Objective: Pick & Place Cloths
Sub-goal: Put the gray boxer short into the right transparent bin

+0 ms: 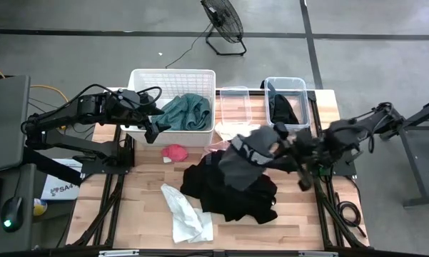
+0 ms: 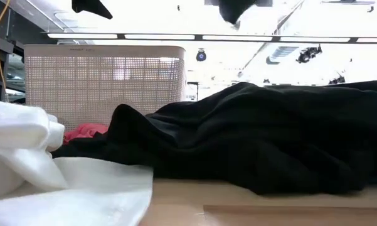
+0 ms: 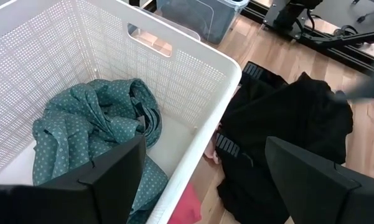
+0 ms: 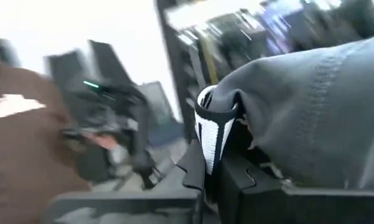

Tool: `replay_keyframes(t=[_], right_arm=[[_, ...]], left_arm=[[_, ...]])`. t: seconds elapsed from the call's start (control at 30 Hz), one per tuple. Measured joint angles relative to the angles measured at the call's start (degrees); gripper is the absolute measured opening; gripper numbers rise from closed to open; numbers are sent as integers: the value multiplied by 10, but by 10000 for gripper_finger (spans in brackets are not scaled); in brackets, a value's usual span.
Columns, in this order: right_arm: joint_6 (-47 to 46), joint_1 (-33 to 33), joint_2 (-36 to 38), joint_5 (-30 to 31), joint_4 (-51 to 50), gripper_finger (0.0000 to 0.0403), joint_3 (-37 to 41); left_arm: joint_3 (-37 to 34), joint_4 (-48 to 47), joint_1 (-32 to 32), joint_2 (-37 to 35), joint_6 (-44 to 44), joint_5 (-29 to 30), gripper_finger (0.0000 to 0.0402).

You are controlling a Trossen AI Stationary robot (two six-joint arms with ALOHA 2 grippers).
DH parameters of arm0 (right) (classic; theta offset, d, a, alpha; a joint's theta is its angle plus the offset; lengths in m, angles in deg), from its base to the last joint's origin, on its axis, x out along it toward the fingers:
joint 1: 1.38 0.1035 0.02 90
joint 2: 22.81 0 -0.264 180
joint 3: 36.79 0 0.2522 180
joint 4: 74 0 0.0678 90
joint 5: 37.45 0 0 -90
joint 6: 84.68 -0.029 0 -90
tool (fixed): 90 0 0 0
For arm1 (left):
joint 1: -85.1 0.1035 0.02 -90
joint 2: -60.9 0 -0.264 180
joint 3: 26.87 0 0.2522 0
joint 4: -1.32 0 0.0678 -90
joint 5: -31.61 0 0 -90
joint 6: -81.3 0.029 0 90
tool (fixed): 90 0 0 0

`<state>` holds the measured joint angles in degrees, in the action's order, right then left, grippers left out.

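A teal-green cloth (image 1: 185, 111) (image 3: 99, 124) lies bunched in the white basket. My left gripper (image 1: 151, 130) (image 3: 202, 168) hovers open over the basket's near rim. A large black cloth pile (image 1: 232, 189) (image 2: 257, 144) lies mid-table, with a white cloth (image 1: 185, 214) (image 2: 63, 176) near the front edge. A small red-pink piece (image 1: 175, 151) (image 2: 84, 132) lies beside the basket. My right gripper (image 1: 284, 153) (image 4: 215, 171) is shut on a grey cloth (image 1: 248, 153) above the black pile. Another black cloth (image 1: 282, 108) sits in a clear tub. My right gripper pinches the grey cloth between its two fingers at a bunched edge with black-and-white trim (image 4: 213, 134). It comes roughly level from the table's right. The cloth is lifted and drapes from the fingers toward the table's left, over the black pile; several layers are gathered in the hold.
The white slatted basket (image 1: 139, 78) (image 3: 193, 43) stands at the far left of the table. Two clear tubs (image 1: 235, 93) (image 1: 300, 86) stand at the far edge to its right. Bare wood (image 1: 139, 185) shows at the near left. A floor fan (image 1: 223, 25) stands beyond the table.
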<state>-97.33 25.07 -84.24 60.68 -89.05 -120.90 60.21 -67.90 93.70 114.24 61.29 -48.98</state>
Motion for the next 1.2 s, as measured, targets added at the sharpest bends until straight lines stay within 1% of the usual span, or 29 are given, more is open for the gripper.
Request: replay_keyframes(t=[0.07, 0.17, 0.27, 0.43, 0.5, 0.57, 0.67, 0.8, 1.07, 1.13, 1.2], right_arm=[[40, 0, 5, -33, 32, 5, 0], [64, 0, 10, -39, 53, 5, 0], [62, -3, 12, -20, 53, 5, 0], [22, -28, 12, -1, 51, 5, 0], [5, -40, 11, 27, 50, 5, 0], [-16, -49, 10, 95, 48, 5, 0], [-50, -60, 9, 238, 35, 5, 0], [-55, -71, 9, 387, 8, 5, 0], [-16, -92, 10, 618, 6, 5, 0], [6, -103, 13, 655, 6, 5, 0], [31, -118, 16, 678, 7, 5, 0]], left_arm=[[0, 2, 0, 0, 0, 0, 324], [0, 14, 0, 0, 0, -14, 324], [0, 48, 0, 0, 1, -54, 324], [0, 126, 0, 0, 16, -135, 324], [0, 153, 0, 0, 17, -153, 324], [0, 167, 0, 0, 17, -164, 324], [1, 172, 0, 0, 17, -165, 324], [1, 168, 0, 0, 10, -166, 324], [1, 168, 0, 0, -16, -166, 324], [1, 168, 0, 0, -24, -166, 324], [1, 168, 0, 0, -29, -165, 324]])
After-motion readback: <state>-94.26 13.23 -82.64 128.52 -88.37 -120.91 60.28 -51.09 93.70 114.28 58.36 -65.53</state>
